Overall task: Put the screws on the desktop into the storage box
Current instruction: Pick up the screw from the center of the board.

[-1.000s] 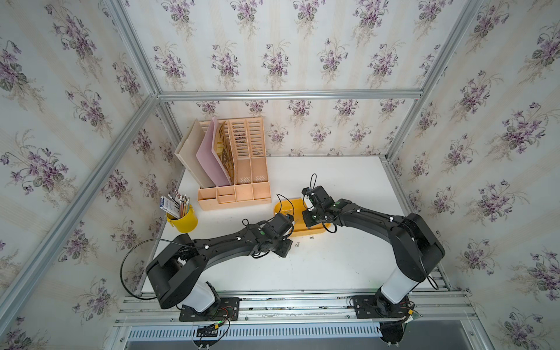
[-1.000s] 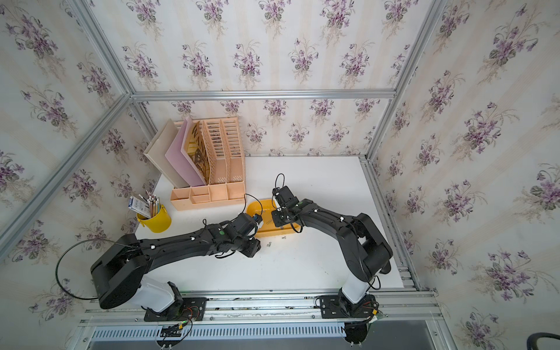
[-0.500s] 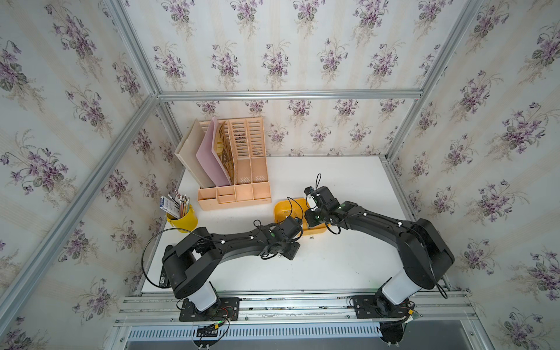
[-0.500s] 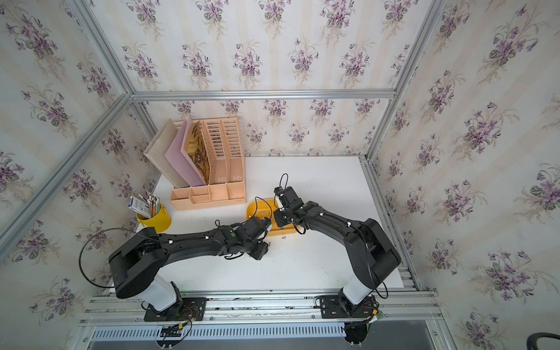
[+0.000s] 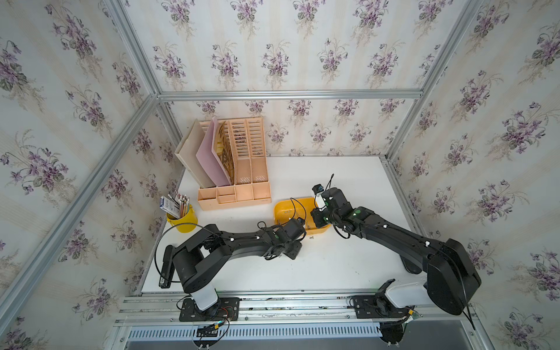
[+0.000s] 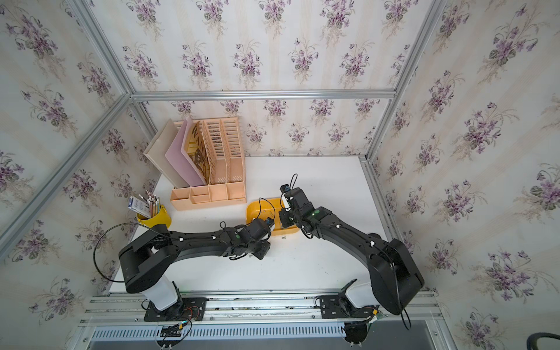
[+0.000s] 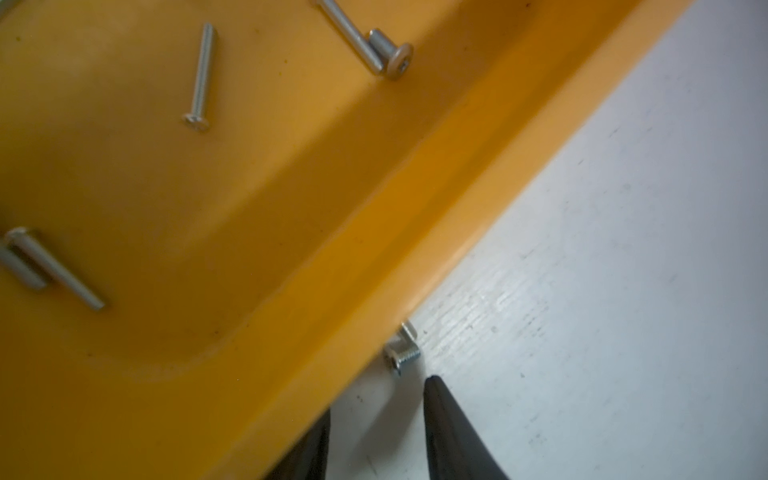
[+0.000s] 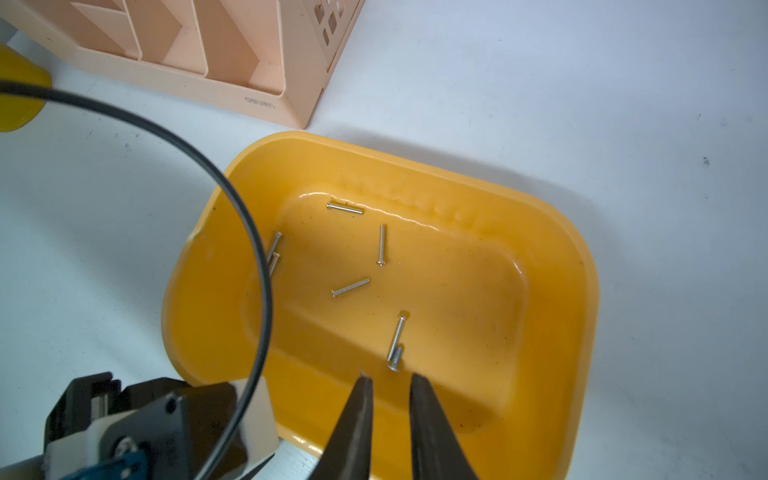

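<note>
- The left pincer (image 7: 380,399), parted and empty, sits just short of a screw (image 7: 402,351) on the table (image 7: 582,249), tight against the storage box (image 7: 374,208) wall; closing may catch the wall
- The right pincer (image 8: 389,379), parted and empty, hangs over the box; the two may clash

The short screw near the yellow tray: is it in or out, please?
Out: the screw lies on the desk, just beyond the tray's rim.
</note>
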